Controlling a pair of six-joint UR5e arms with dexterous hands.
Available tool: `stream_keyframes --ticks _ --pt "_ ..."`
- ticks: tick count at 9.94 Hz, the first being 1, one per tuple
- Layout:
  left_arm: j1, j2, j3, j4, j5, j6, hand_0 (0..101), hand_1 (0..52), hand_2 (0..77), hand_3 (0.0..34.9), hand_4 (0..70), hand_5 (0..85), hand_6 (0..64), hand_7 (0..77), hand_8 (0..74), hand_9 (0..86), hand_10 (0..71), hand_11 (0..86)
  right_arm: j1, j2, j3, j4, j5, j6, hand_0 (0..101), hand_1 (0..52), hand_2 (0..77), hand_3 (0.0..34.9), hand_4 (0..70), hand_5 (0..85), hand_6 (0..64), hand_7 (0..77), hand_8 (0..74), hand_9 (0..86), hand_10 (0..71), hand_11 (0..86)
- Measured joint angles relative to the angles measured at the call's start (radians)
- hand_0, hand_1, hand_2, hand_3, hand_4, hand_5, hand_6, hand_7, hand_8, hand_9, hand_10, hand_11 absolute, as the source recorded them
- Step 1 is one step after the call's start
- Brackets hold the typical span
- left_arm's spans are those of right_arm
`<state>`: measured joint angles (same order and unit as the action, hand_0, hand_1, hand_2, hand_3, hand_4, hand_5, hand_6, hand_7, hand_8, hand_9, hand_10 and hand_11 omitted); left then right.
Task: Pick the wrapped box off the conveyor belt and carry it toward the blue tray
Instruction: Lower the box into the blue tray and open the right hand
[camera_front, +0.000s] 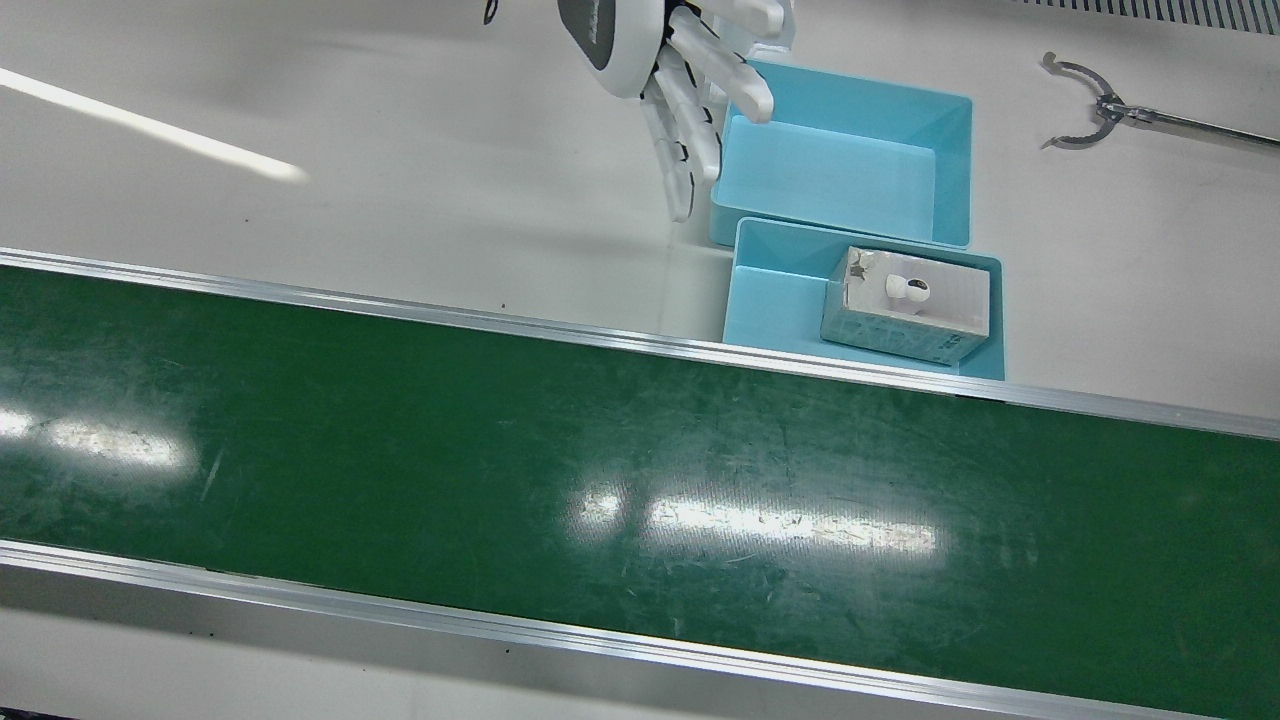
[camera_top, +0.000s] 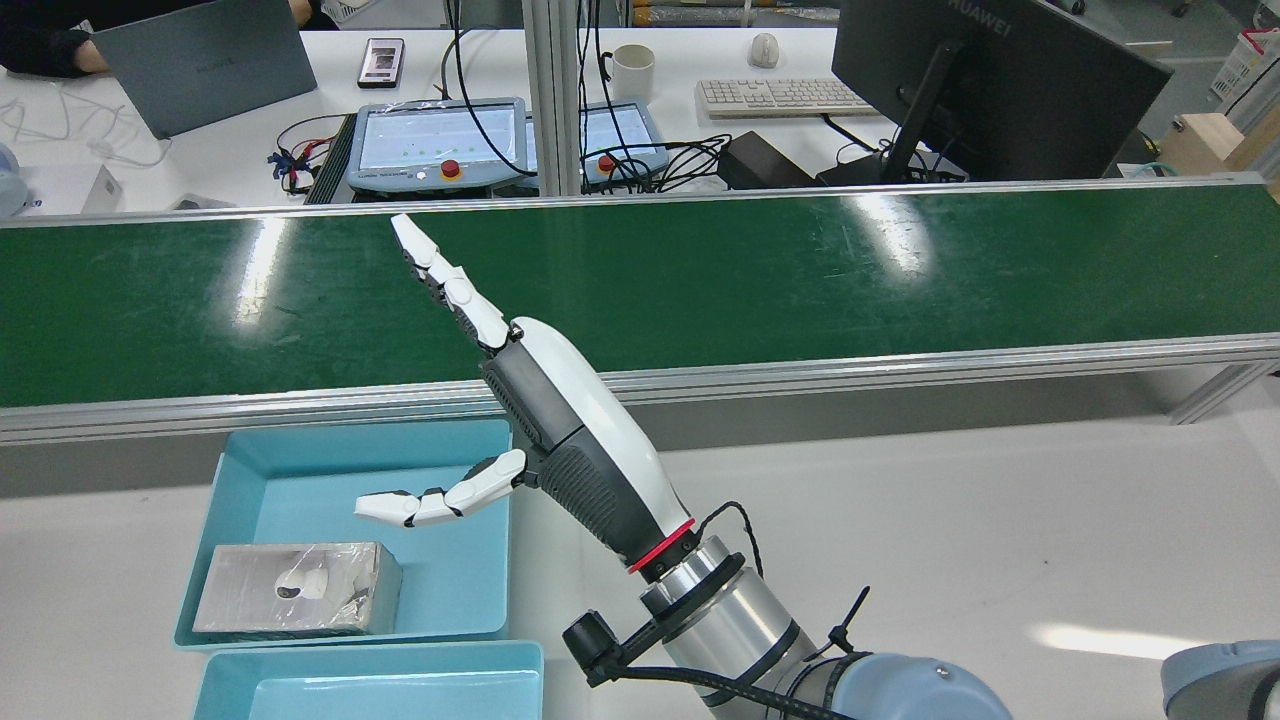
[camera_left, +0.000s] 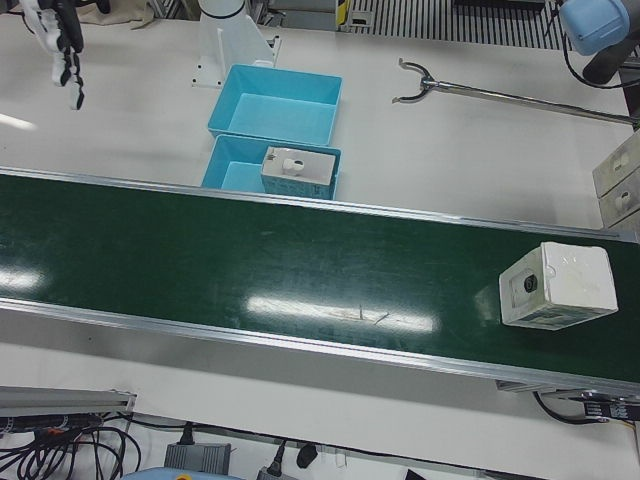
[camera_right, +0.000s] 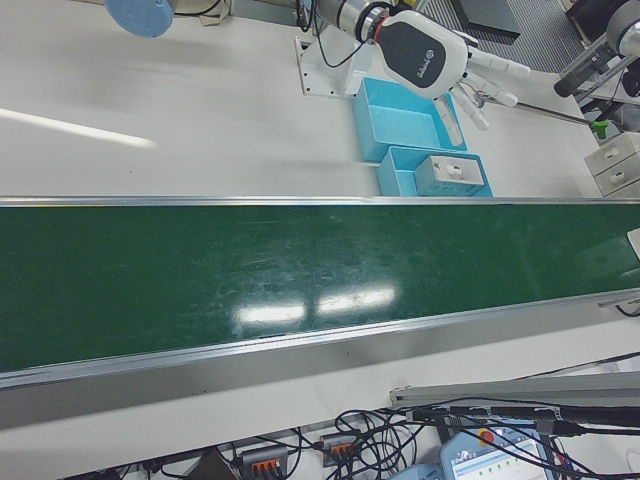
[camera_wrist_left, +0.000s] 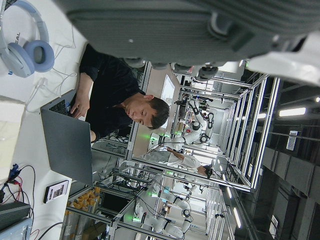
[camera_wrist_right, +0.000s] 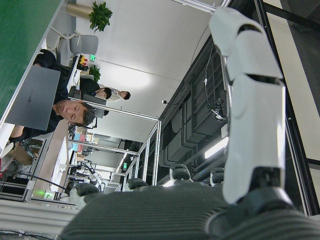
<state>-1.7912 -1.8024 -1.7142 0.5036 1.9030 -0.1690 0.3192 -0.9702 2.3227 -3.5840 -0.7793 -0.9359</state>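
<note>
A white plastic-wrapped box (camera_left: 556, 285) sits alone on the green conveyor belt (camera_left: 250, 270) at the right of the left-front view. The white-and-grey right hand (camera_top: 520, 400) hovers with fingers spread, holding nothing, above the near light-blue plastic tray (camera_top: 470, 590), where another wrapped grey box (camera_top: 297, 589) lies. The left hand is open; I cannot tell the rest of its pose.

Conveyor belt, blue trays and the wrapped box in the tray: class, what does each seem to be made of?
Conveyor belt: likely rubber or PVC, glossy green, scuffed, reflecting lights; metallic rails.
Blue trays: seemingly moulded plastic, smooth, uniform colour.
Wrapped box: probably cardboard under clear film; wrinkles and glare show in the rear view.
</note>
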Motion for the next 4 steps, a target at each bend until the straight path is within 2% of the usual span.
stream_keyframes --ticks 1,3,4 --pt "0.0 0.0 0.0 0.0 0.0 0.0 0 0.0 0.5 0.0 0.0 1.1 0.0 0.0 0.0 0.0 0.5 0.0 0.049 -0.019 0.026 -0.077 -0.041 0.071 48 19.1 24.0 31.0 0.0 2.2 0.0 0.0 0.0 1.6 0.0 1.6" --pt "0.0 0.0 0.0 0.0 0.0 0.0 0 0.0 0.5 0.0 0.0 1.1 0.0 0.0 0.0 0.0 0.0 0.0 0.196 -0.054 0.027 -0.233 -0.175 0.267 48 19.1 23.5 30.5 0.0 1.6 0.0 0.0 0.0 1.6 0.0 1.1" --pt "0.0 0.0 0.0 0.0 0.0 0.0 0 0.0 0.5 0.0 0.0 1.1 0.0 0.0 0.0 0.0 0.0 0.0 0.28 -0.075 0.016 -0.273 -0.243 0.336 49 19.1 20.2 30.5 0.0 1.6 0.0 0.0 0.0 1.6 0.0 1.1"
